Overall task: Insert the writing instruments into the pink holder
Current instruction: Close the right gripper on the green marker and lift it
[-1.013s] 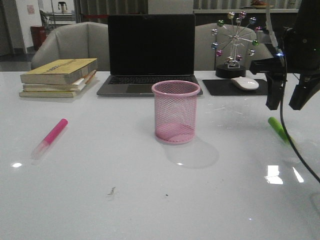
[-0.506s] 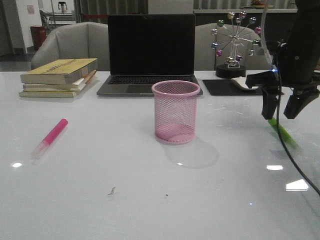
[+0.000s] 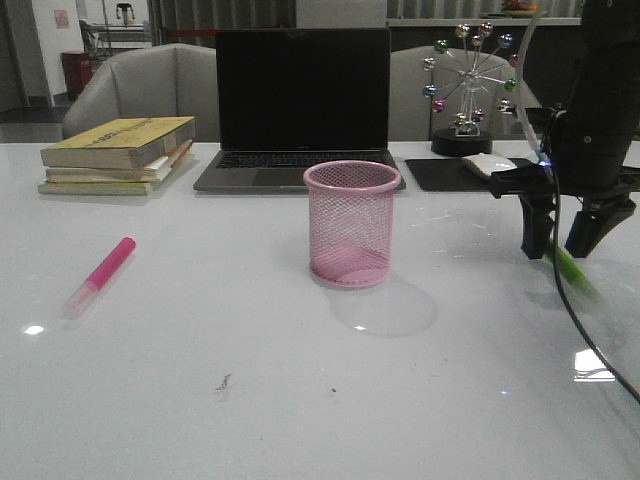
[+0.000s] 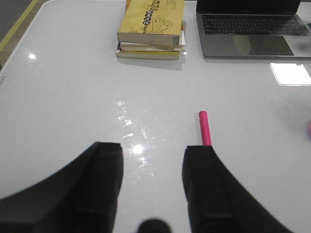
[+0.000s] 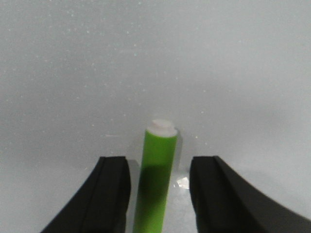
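My right end effector [image 3: 558,243] hangs spread open astride the green highlighter [image 3: 574,268] on the table [image 3: 300,380], at three o'clock from the pink holder [image 3: 351,223]. The pink highlighter [image 3: 100,275] lies at nine o'clock.

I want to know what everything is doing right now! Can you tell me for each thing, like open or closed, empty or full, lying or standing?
Pink holder: upright, empty.
Pink marker: lying flat on the table, untouched.
Green marker: lying flat between the right jaws, not gripped.
Right gripper: open, low over the green marker.
Left gripper: open, holding nothing.
Laptop: lid open, screen dark.
Books: stacked, closed.
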